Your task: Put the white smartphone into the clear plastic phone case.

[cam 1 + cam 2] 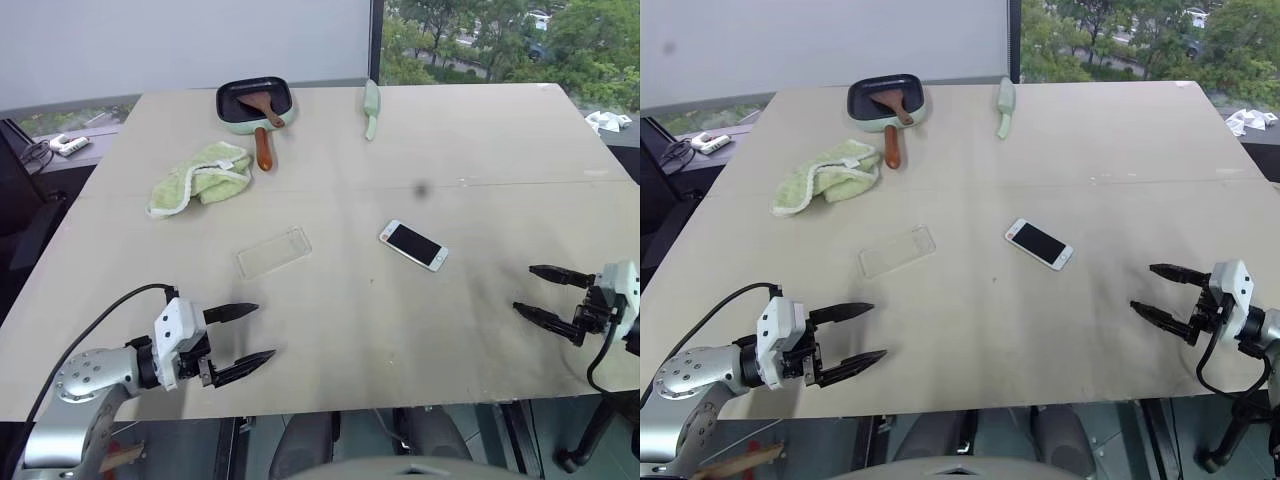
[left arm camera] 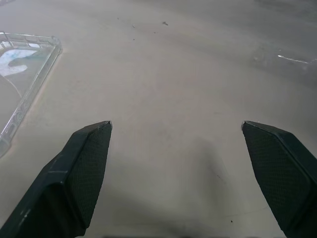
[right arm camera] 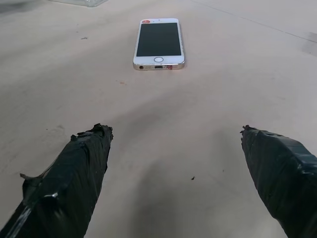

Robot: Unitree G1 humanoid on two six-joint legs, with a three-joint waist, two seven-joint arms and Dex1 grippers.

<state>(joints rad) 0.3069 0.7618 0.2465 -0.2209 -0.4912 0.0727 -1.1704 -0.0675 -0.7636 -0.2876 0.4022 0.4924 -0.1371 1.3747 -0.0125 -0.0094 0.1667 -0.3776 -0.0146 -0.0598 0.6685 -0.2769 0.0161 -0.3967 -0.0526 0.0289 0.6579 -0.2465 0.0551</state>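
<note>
Opening step, nothing grasped. Left tool (image 1: 243, 335) and right tool (image 1: 540, 292) spread wide, empty. White smartphone (image 1: 413, 245) flat mid-desk (image 1: 480, 160), clear plastic phone case (image 1: 274, 251) well apart. Next: reach and pinch phone.

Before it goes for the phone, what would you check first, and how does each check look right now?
1. White smartphone lies flat, screen up, nothing on it: ok.
2. Clear plastic phone case lies apart from the phone, nothing inside it: ok.
3. Right end effector open, holding nothing, pointing toward the phone: ok.
4. Left end effector open, holding nothing, near the case: ok.
5. Green cloth, pan and green utensil lie farther back on the table, away from both: ok.
6. Case's open side faces up: cannot tell.
</note>
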